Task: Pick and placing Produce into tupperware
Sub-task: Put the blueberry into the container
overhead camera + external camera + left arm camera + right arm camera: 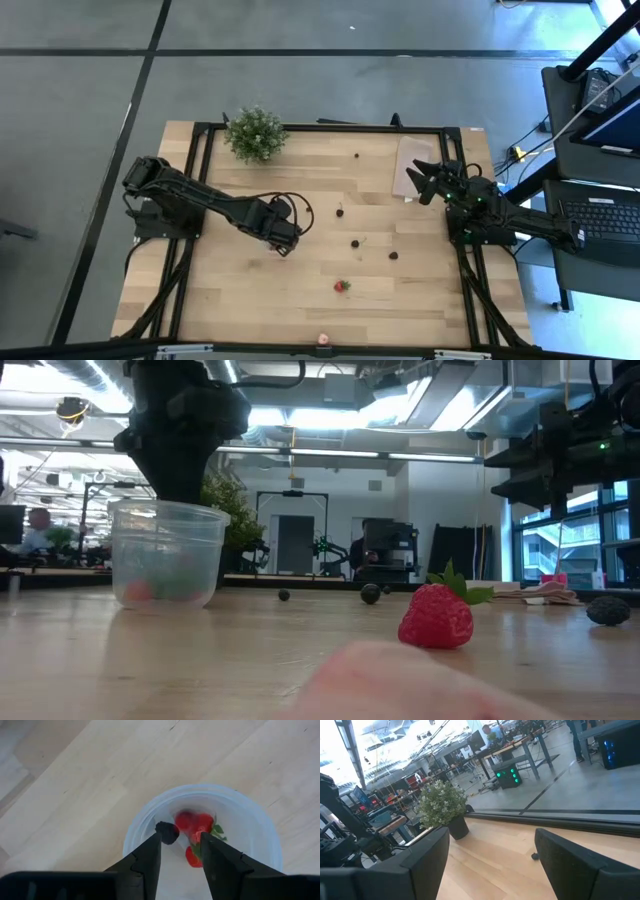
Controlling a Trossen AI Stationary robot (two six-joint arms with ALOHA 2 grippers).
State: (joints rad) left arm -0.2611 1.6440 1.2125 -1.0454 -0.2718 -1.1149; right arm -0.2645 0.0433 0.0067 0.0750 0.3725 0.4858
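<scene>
Strawberries (194,827) are already gathered in the tupperware (250,820) directly beneath the left claw (181,851), whose fingers are parted, a dark berry (167,831) just below them. Several berries (357,243) and one strawberry (342,286) are left on the table (250,290). The right claw (490,855) is held open, well apart.

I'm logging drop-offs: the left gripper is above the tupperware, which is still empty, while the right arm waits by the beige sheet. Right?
Not quite: the tupperware is not empty. The left wrist view shows red strawberries with green tops already inside, along with a dark berry, below the open left gripper's fingertips. The rest holds: the right gripper waits, open, by the beige sheet.
</scene>
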